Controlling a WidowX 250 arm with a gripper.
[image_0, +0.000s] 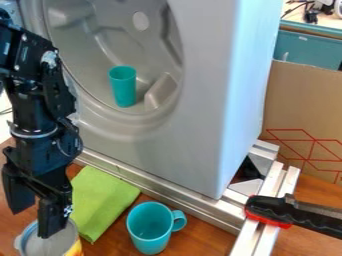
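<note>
Camera view: upright mug (55, 246), handle (18, 242) leftward

The black gripper (35, 218) hangs at a grey-and-yellow mug (53, 246), near a green cloth (100, 200) and a teal mug (148, 232).

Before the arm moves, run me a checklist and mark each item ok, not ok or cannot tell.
1. Gripper open and empty: ok, fingers apart, nothing seen between them.
2. Fingertips clear of the yellow mug: cannot tell, one overlaps its mouth in the picture.
3. Yellow mug fully in view: not ok, cut off by the lower edge.
4. Blue mug upright: ok, its handle toward the picture's right.
5. Cup upright in the round recess: ok.
6. Clamp away from the gripper: ok, at the picture's right.
</note>
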